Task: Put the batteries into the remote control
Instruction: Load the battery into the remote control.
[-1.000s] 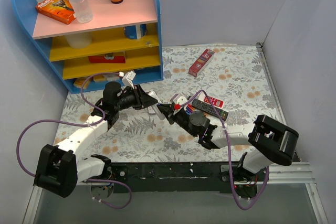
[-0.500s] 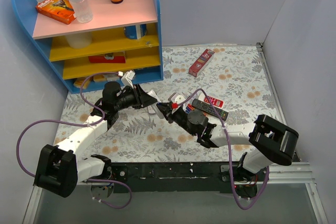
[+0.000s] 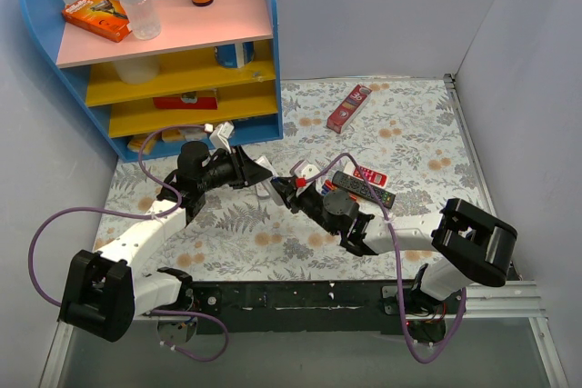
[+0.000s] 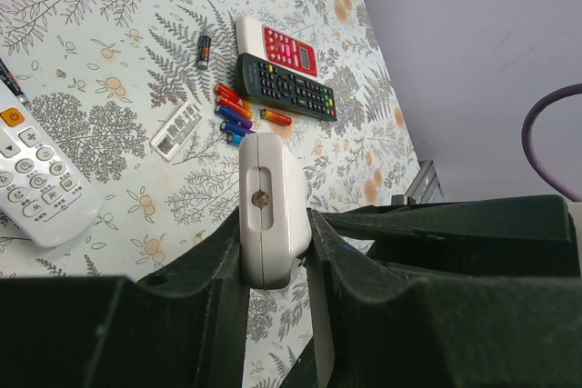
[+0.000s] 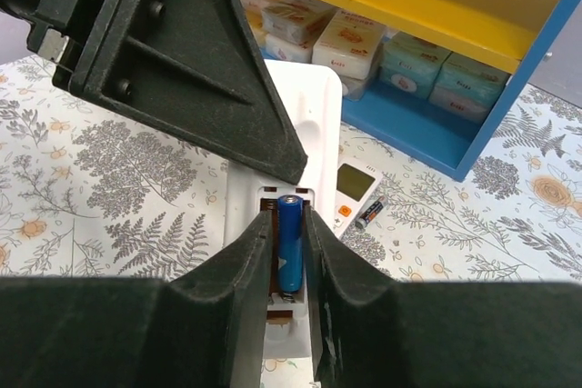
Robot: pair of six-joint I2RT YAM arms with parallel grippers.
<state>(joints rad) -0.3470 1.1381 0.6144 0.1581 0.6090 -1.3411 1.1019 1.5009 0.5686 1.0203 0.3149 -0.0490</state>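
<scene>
My left gripper (image 3: 253, 173) (image 4: 273, 223) is shut on a white remote (image 4: 269, 179), held edge-on above the table. In the right wrist view this remote (image 5: 307, 106) shows its open battery bay. My right gripper (image 3: 284, 190) (image 5: 285, 221) is opening around a blue battery (image 5: 289, 243), which lies lengthwise in that bay against a spring. Loose red, orange and blue batteries (image 4: 235, 114) lie in a small pile on the table by the black remote (image 4: 286, 88). A second white remote (image 5: 356, 184) with a screen and an orange button lies flat on the table; it also shows in the left wrist view (image 4: 38, 179).
A black battery (image 5: 369, 214) (image 4: 203, 50) lies beside the second white remote. A grey ribbed cover (image 4: 176, 129) lies near the pile. A red-and-white remote (image 3: 372, 175) and a red box (image 3: 349, 106) lie further right. The blue shelf unit (image 3: 164, 52) stands at the back left.
My right gripper has edged a little left toward the remote in my left gripper. The left arm has barely moved.
</scene>
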